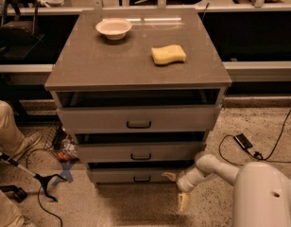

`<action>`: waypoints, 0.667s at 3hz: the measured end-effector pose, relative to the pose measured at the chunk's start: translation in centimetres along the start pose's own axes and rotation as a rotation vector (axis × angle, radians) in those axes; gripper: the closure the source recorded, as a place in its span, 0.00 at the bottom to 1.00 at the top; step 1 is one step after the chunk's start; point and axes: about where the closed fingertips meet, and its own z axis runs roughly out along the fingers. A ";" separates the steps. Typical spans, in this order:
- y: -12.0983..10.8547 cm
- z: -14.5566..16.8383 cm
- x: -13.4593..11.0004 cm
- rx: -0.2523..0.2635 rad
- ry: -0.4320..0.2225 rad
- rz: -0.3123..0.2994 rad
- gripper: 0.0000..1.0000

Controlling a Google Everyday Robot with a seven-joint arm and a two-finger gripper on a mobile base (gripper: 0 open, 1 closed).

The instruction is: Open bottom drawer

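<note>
- The bottom drawer sits lowest in the grey cabinet, at lower centre of the frame. It is under the middle drawer and the top drawer.
- Its flat front looks pushed in or very nearly so. We see only a thin dark gap above it, and nothing of its inside.
- The small black handle at the middle of that front is free, with nothing touching it.
- The claw hangs low over the floor, right of centre. It is just beside the right end of the bottom drawer's front and a little apart from the handle.
- Its two pale fingers are spread wide and hold nothing. One points left toward the drawer, the other points down.
- The white arm reaches in from the lower right corner.
- A bowl and a yellow sponge rest on the tabletop, well away from the work.
- We judge the task barely begun: the approach is made, but the grasp on the handle and the pull outward are left to do.
</note>
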 end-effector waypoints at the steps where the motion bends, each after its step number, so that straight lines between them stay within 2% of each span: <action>1: -2.0 1.3 1.1 0.053 0.011 -0.010 0.00; 2: -3.5 1.9 2.1 0.111 0.032 -0.005 0.00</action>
